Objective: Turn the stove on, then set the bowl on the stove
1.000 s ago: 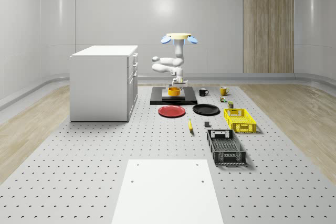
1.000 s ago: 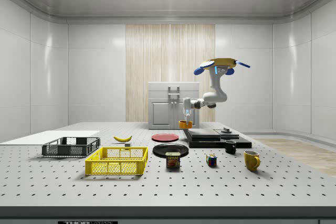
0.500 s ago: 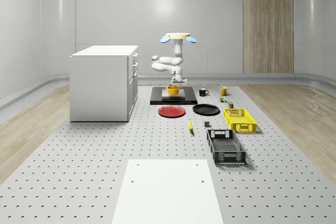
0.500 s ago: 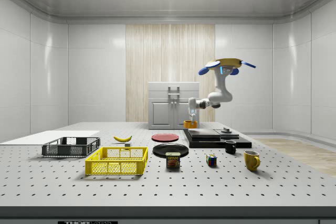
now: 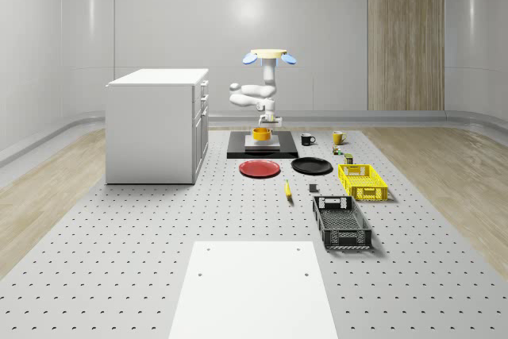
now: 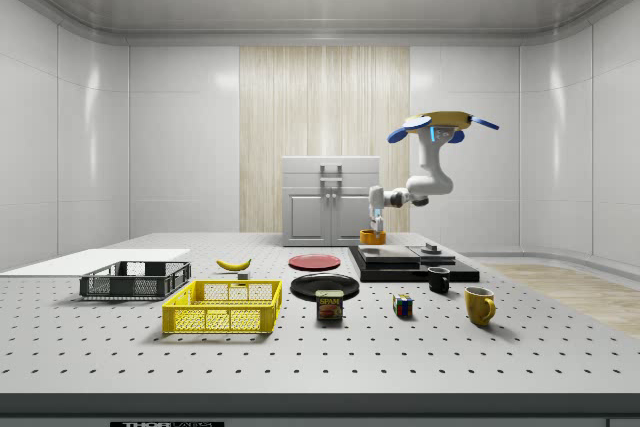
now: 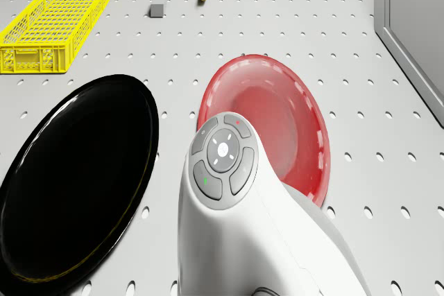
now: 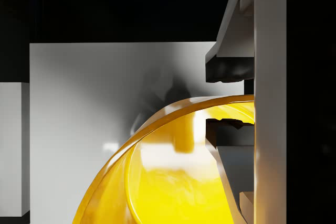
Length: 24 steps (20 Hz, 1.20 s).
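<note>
Yellow and glossy, the bowl hung directly under the hovering drone's gripper, rim pinched between its fingers, right above the stove.

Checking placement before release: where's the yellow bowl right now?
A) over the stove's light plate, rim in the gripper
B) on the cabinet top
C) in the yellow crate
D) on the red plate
A: the wrist view shows the gripper fingers pinching the bowl rim above the stove plate, and the side view puts the bowl at the stove, with the drone hovering above.
</note>
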### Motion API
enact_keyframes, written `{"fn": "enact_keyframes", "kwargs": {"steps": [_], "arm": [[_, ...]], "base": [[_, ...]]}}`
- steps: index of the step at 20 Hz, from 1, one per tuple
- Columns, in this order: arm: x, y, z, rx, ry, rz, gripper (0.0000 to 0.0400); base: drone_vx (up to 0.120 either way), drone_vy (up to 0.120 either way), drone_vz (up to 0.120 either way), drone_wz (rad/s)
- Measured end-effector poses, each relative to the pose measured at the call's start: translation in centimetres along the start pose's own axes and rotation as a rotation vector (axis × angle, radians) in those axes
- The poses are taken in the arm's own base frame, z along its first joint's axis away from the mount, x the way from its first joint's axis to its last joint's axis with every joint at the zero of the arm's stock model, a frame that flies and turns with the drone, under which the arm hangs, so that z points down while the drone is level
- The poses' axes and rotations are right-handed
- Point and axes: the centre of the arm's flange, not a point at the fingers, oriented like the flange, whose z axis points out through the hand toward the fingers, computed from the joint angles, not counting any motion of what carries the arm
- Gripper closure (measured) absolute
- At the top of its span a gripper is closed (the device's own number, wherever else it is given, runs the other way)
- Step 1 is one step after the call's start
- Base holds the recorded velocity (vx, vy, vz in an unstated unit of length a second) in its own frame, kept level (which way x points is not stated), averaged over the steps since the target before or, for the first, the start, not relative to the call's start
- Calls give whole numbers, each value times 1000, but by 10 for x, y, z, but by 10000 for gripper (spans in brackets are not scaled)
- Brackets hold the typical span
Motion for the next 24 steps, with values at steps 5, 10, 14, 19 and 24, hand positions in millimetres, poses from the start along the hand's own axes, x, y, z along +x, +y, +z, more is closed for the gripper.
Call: {"fn": "enact_keyframes", "kwargs": {"steps": [5,10,14,19,24], "arm": [[0,0,0,0,0,0,300],[0,0,0,0,0,0,300],[0,0,7,0,0,0,300],[0,0,23,0,0,0,300],[0,0,35,0,0,0,234]], "base": [[-120,0,0,0],[-104,0,0,0],[0,0,0,0],[0,0,0,0],[0,0,0,0]]}}
